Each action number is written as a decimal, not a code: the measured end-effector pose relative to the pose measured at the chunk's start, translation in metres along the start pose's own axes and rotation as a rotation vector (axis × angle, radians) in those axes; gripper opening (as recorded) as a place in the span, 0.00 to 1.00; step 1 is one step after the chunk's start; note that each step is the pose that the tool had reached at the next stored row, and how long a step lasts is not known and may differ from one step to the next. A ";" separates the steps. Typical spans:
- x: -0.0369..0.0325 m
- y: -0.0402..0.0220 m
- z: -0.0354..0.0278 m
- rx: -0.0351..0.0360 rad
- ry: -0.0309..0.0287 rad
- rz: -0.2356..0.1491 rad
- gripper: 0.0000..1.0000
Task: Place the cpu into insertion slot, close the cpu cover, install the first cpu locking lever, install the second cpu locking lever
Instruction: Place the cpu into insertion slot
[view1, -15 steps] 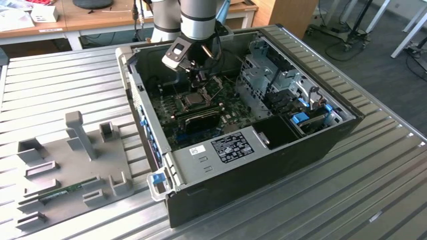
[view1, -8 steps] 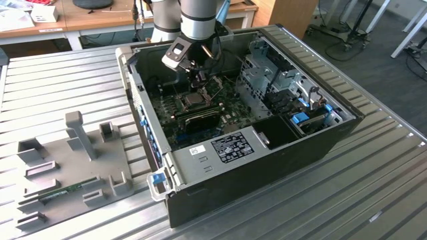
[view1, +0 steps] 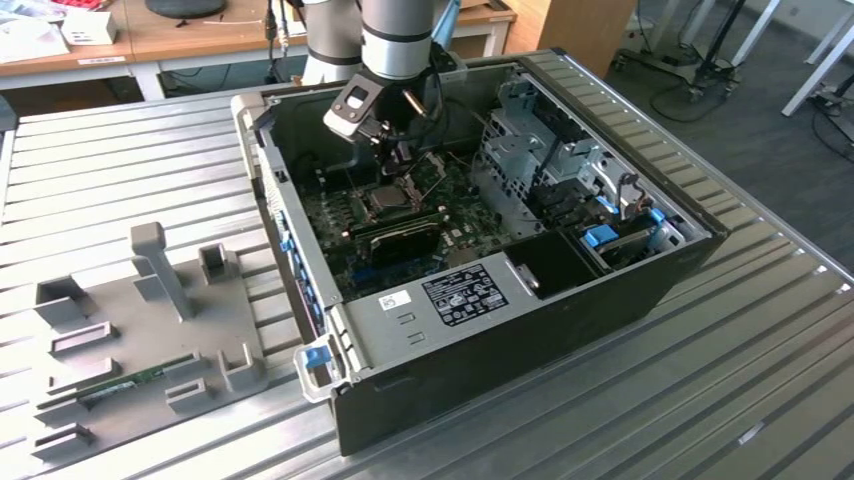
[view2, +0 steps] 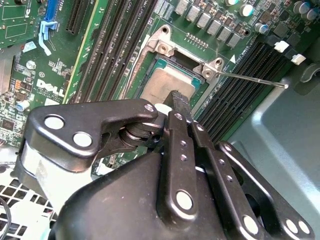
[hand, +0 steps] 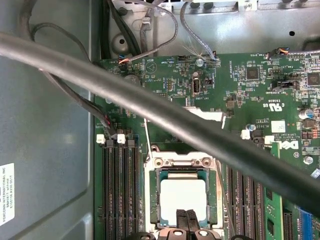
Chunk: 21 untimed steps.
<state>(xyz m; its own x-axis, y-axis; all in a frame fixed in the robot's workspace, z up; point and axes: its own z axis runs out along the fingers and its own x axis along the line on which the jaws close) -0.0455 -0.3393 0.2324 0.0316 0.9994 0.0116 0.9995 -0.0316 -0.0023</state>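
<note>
The cpu (hand: 182, 196), a dull silver square chip, lies flat in the insertion slot (hand: 163, 218) on the green board inside the open computer case. A silvery frame, the cpu cover (hand: 182, 162), stands open, swung up away from the chip. My gripper (hand: 186, 216) is shut, its two thin black fingertips pressed together at the chip's edge with nothing between them. In the second wrist view the gripper (view2: 178, 98) meets the cpu (view2: 162, 85) at its rim. A thin wire locking lever (view2: 252, 79) sticks out over the memory slots. In the exterior view the gripper (view1: 400, 165) hangs just above the slot (view1: 387, 200).
A thick black cable (hand: 200, 135) crosses close in front of the first wrist camera. Long black memory slots (hand: 120, 190) flank the socket. Drive cages (view1: 534, 150) and the case walls (view1: 287, 230) box in the arm. A grey fixture plate (view1: 147, 330) lies on the metal table.
</note>
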 end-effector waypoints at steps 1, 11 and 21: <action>0.0000 0.0000 0.0000 0.0007 0.0000 0.000 0.11; 0.0000 0.0000 0.0000 0.0083 -0.0003 0.000 0.11; 0.0000 0.0000 0.0000 0.0158 -0.0006 0.000 0.11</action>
<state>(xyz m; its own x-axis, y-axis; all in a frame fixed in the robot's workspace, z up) -0.0455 -0.3393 0.2324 0.0319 0.9994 0.0111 0.9993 -0.0317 -0.0181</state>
